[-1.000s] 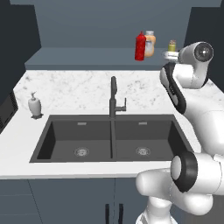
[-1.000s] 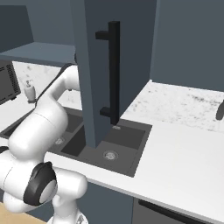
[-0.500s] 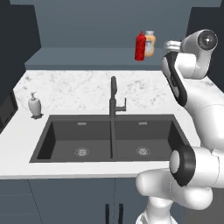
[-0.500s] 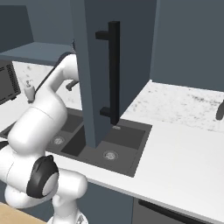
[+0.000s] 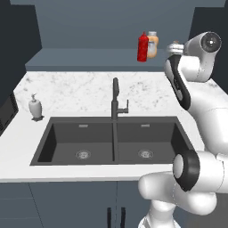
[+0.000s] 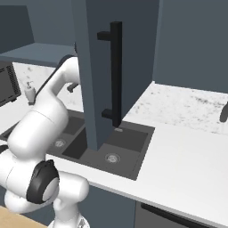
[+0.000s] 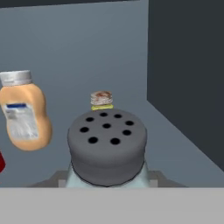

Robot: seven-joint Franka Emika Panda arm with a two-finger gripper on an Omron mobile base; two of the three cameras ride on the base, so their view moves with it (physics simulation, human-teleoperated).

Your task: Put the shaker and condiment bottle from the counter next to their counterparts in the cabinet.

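A dark double sink (image 5: 111, 142) is set in the worktop, a black faucet (image 5: 116, 100) standing at its back between the two basins. A white soap dispenser (image 5: 35, 107) stands left of the sink. A door (image 6: 95, 67) with a black handle (image 6: 115, 73) hangs open.

Cabinet (image 5: 89, 55) floor bears red bottle (image 5: 142, 46), peach bottle (image 5: 152, 44).

Even flat light, soft shadows (slightly blurry)
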